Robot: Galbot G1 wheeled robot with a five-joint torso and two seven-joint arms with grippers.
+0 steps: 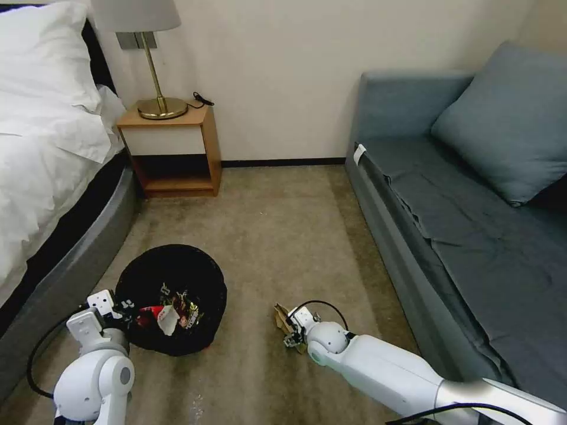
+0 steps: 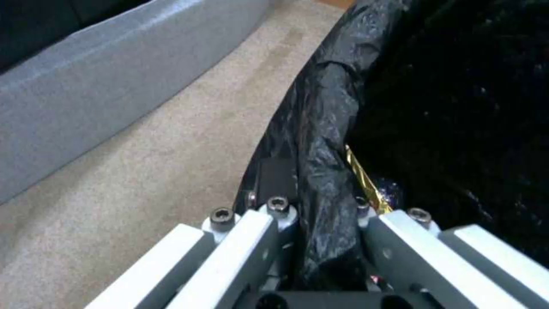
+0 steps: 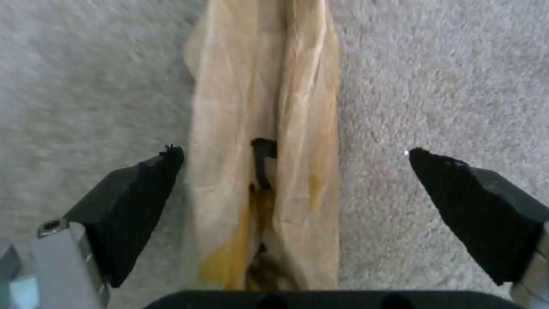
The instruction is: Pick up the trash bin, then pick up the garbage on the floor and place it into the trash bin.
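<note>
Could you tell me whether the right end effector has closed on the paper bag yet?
Not yet. The right end effector is open, its black pads on either side of the tan paper bag, which lies flat on the carpet.

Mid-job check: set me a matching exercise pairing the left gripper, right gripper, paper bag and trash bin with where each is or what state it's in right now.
Things:
1. left gripper
2. right gripper
3. tan paper bag
4. trash bin

States:
A. on the carpet beside the bed, litter inside
B. open, one finger on each side of the bag
C. shut on the bin's bag-lined rim
D. flat on the carpet between open fingers

Pairs: 1-C, 2-B, 3-D, 4-A
</note>
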